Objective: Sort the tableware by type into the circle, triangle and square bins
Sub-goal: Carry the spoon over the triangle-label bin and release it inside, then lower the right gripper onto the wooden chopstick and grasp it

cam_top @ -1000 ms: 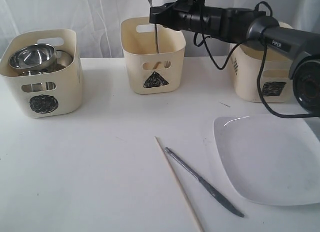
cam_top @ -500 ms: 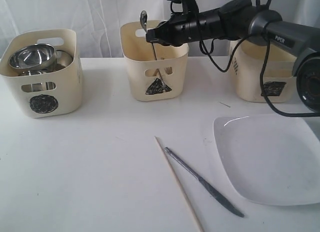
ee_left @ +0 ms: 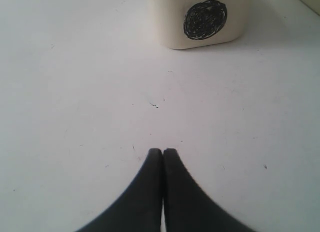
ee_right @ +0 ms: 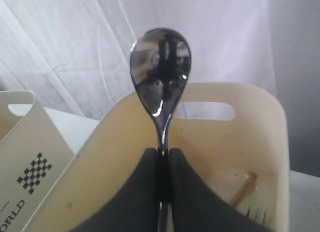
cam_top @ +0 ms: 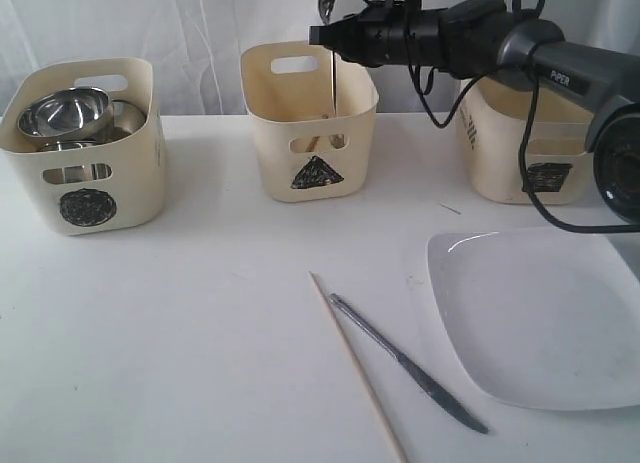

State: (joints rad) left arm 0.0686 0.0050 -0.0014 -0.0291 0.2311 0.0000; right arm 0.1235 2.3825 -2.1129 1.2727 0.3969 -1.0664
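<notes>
At the far edge of the worktop (cam_top: 200, 323), over the triangle bin (cam_top: 268, 143), the right end effector (cam_top: 326, 33) is clamped on the spoon (cam_top: 326, 0): long axis vertical, bowl up, handle hanging below it into the bin. Release looks due. Left end effector (ee_left: 162, 153) closed, empty.

A staged test lab was suggested by a white table (cam_top: 200, 363), a draped white cloth backdrop (cam_top: 180, 23) and cream bins (cam_top: 268, 153) marked with black shapes.
</notes>
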